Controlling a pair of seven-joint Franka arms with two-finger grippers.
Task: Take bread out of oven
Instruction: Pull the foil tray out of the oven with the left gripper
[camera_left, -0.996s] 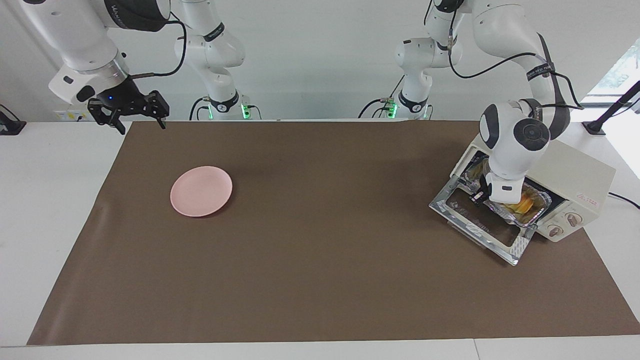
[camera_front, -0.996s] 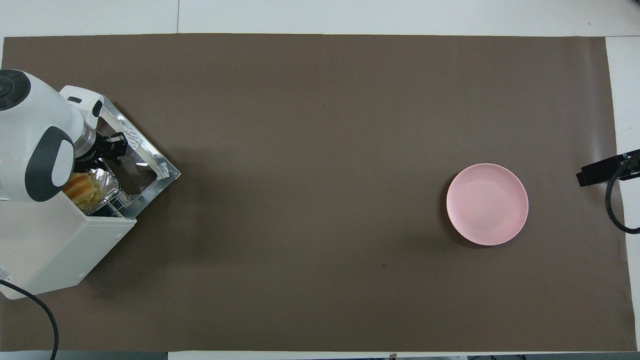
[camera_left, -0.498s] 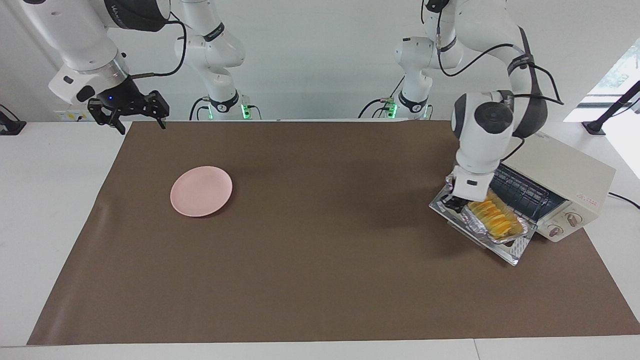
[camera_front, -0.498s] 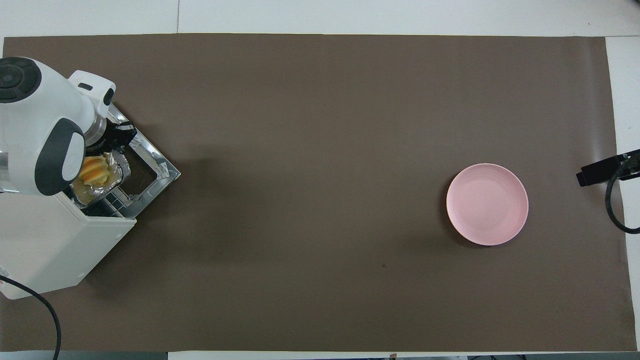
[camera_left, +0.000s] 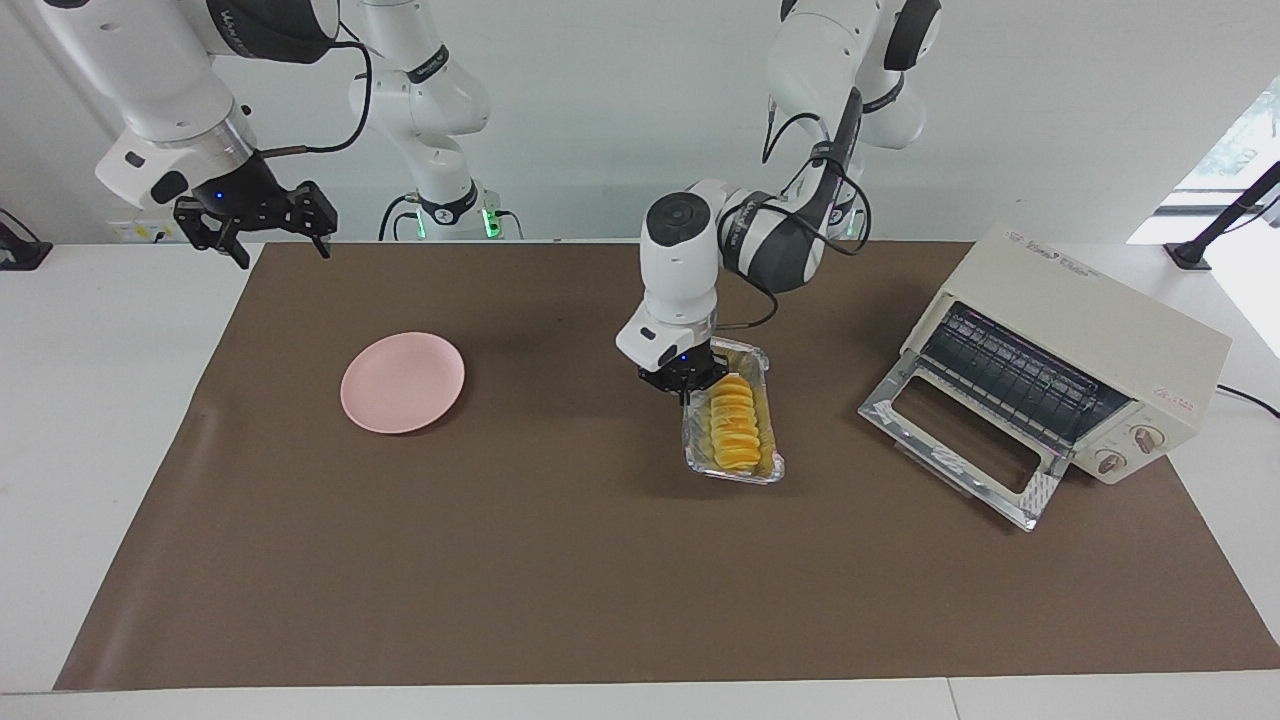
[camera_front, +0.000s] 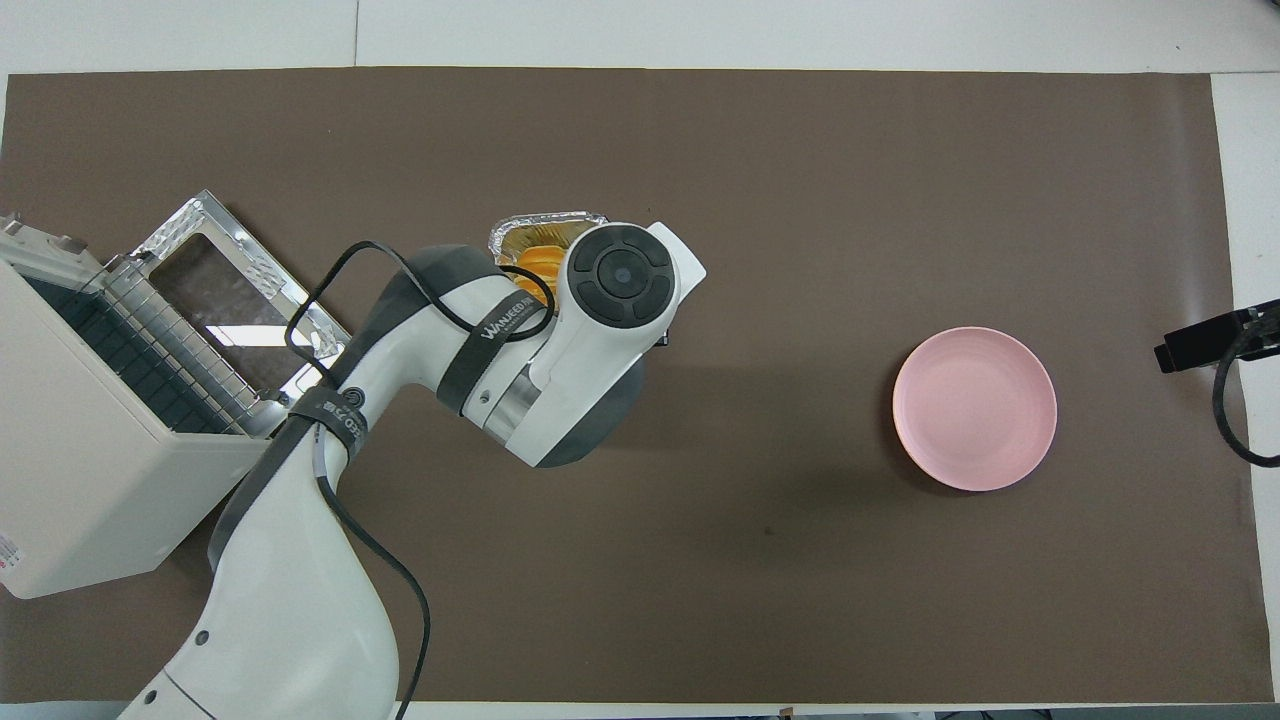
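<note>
1. Two arms are showing in the facing view. The left end effector (camera_left: 686, 384) is gripping the rim of a foil tray (camera_left: 734, 470) over the middle of the brown mat (camera_left: 560, 560) on the bench (camera_left: 90, 420), and the bread (camera_left: 733, 424) is lying in that tray, out of the oven (camera_left: 1090, 350), which is sitting at the left arm's end of the bench with its door (camera_left: 955, 445) hanging open. The pink plate (camera_left: 402, 382) is resting toward the right arm's end. The right end effector (camera_left: 268, 232) is waiting over the middle of the mat's short edge, fingers spread wide.
2. One arm is covering most of the tray (camera_front: 545, 220) in the overhead view; only a bit of bread (camera_front: 540, 262) is peeking out. The oven (camera_front: 90, 440) and plate (camera_front: 974, 408) are sitting well apart.
</note>
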